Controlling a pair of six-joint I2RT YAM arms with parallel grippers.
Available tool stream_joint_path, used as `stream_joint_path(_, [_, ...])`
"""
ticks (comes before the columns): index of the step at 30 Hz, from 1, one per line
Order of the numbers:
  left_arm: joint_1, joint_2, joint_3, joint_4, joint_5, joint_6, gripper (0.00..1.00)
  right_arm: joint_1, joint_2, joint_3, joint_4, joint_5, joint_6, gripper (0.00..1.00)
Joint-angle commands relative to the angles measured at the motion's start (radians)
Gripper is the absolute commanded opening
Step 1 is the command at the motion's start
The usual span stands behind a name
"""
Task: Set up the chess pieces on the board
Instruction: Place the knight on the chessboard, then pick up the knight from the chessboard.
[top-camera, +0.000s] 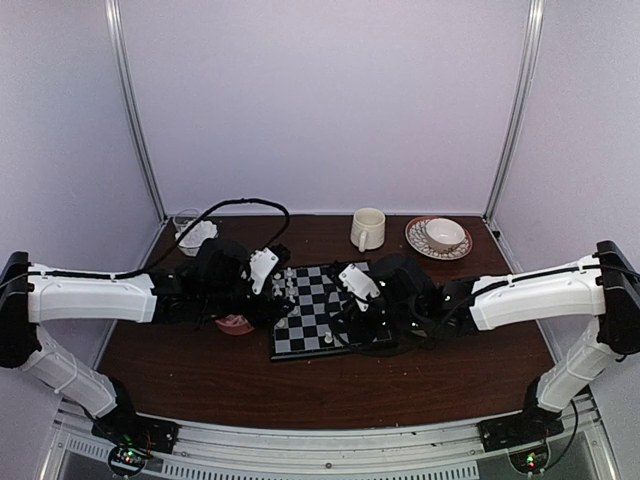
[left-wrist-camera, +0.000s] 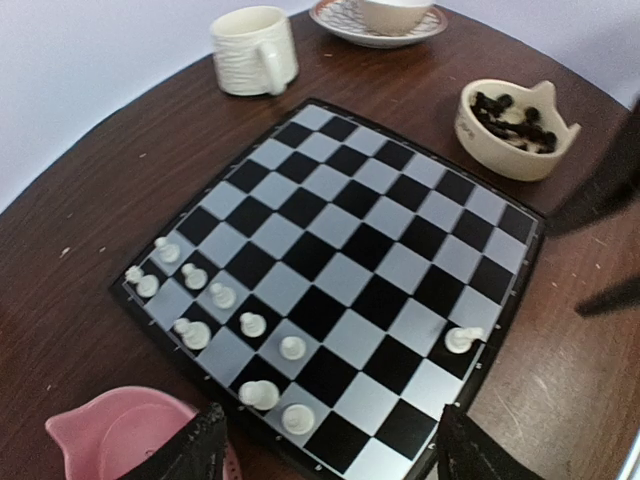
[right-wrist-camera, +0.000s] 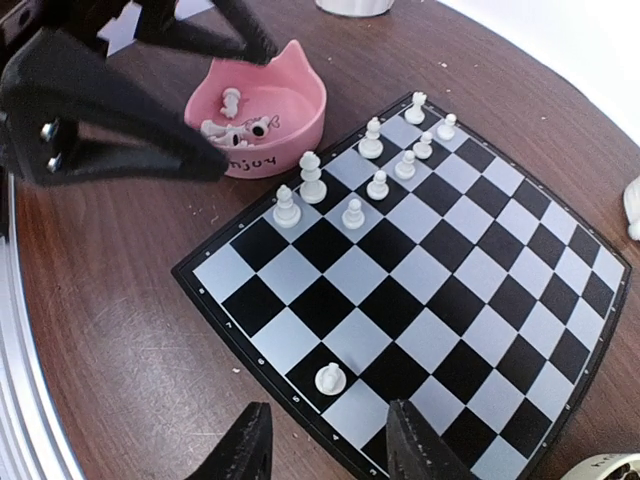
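Board (top-camera: 310, 330) is lying flat mid-table (left-wrist-camera: 90, 180), between the two arms. Both wrists are hanging over it and covering its side edges in the top view.

Around it:
- A mug (left-wrist-camera: 253, 50) is standing past the far edge of the board.
- A saucer (top-camera: 425, 245) is sitting to the right of the mug, and a cup (top-camera: 445, 233) is sitting on it.
- A glass (top-camera: 186, 226) is standing in the far left corner, well apart from the board. Something white is showing in it, but I cannot tell what.

Containers:
- A pink bowl (right-wrist-camera: 260, 120) is sitting just beside the board's left edge and holding a few white pieces (right-wrist-camera: 235, 125). The left arm is half covering it from above.
- A cream bowl (left-wrist-camera: 515, 125) is sitting beside the board's right edge and holding a heap of black pieces (left-wrist-camera: 515, 115).

On the board:
- A cluster of white chessmen (right-wrist-camera: 378, 185) is standing upright in two rough rows along the left side.
- A lone white pawn (right-wrist-camera: 330, 378) is standing upright on a dark square at the near edge, far from the rest.

Claws:
- The left claw (left-wrist-camera: 335, 440) is hanging over the near left part of the board, fingers spread wide, gripping nothing.
- The right claw (right-wrist-camera: 328, 420) is hovering at the near edge, fingers partly apart and empty. The lone pawn is standing just ahead of them, not gripped.
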Motion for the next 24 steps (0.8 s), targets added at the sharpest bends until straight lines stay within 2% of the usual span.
stream_joint_path(1, [-0.042,0.061,0.071,-0.013,0.165,0.038,0.7,-0.063,-0.081,-0.088,0.154,0.062,0.105,0.41])
stream_joint_path(6, [-0.075,0.161,0.136,-0.039,0.221,0.04,0.66,-0.182,-0.132,-0.183,0.246,0.009,0.246,0.41])
stream_joint_path(11, [-0.137,0.283,0.265,-0.151,0.174,-0.004,0.66,-0.254,-0.138,-0.233,0.303,-0.03,0.319,0.41])
stream_joint_path(17, [-0.159,0.42,0.39,-0.276,0.12,-0.043,0.57,-0.276,-0.161,-0.268,0.347,-0.034,0.339,0.4])
stream_joint_path(24, [-0.166,0.483,0.44,-0.308,0.127,-0.054,0.46,-0.28,-0.162,-0.267,0.347,-0.041,0.334,0.4])
